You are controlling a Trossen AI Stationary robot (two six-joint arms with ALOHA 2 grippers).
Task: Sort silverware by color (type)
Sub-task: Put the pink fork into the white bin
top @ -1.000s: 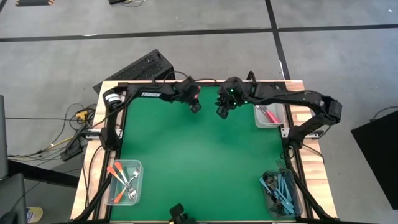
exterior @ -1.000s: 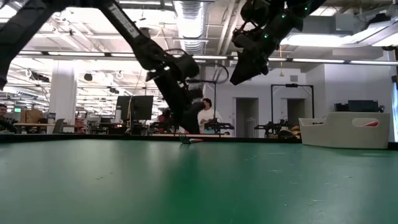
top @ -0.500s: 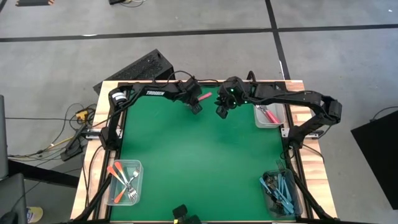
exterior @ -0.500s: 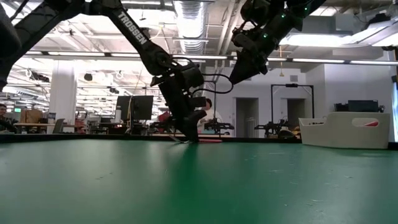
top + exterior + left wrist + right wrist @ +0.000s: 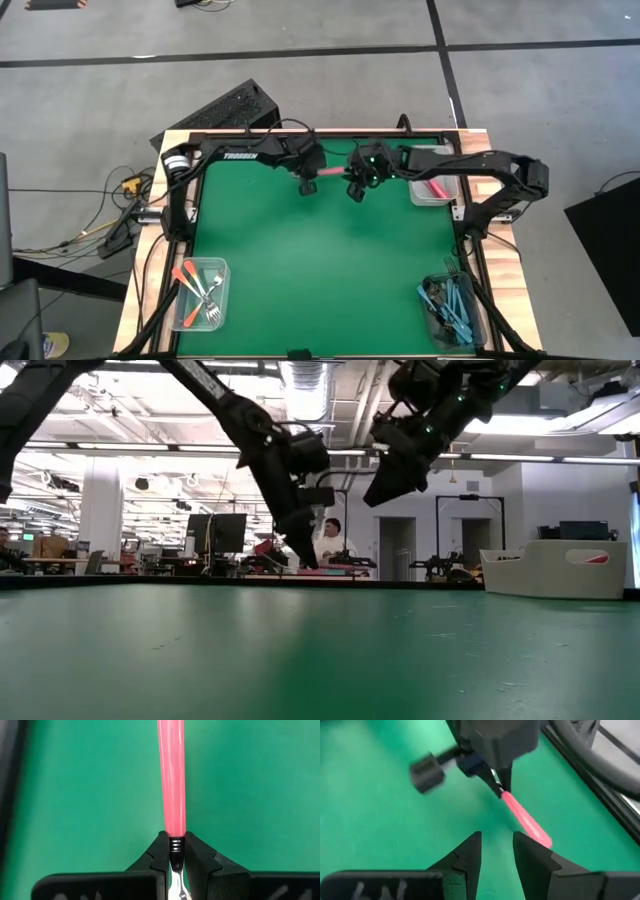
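Note:
My left gripper hangs over the table's far middle, shut on a pink-red fork. The fork's handle sticks out toward my right gripper. That gripper stands open just to the right, its fingers short of the handle's free end and touching nothing. Orange forks lie in a clear bin at the near left. Blue forks fill a bin at the near right. A pink-red fork lies in a bin at the far right. My left gripper pinches the fork's neck, where the silver metal meets the pink handle, between its two fingertips. The fingers slant down from the table's left. The metal end runs back between them and the handle juts out ahead. The fork is lifted clear of the table.
The green mat lies bare between the arms and the near bins. A black frame runs along the far edge just behind both grippers. In the low view a person shows in the room far behind the table.
My left gripper has taken hold of the pink-red fork that lay on the mat near the far edge. It has lifted the fork clear, come a little toward the near edge and rolled its wrist; the handle now points at my right gripper, which has sunk slightly.

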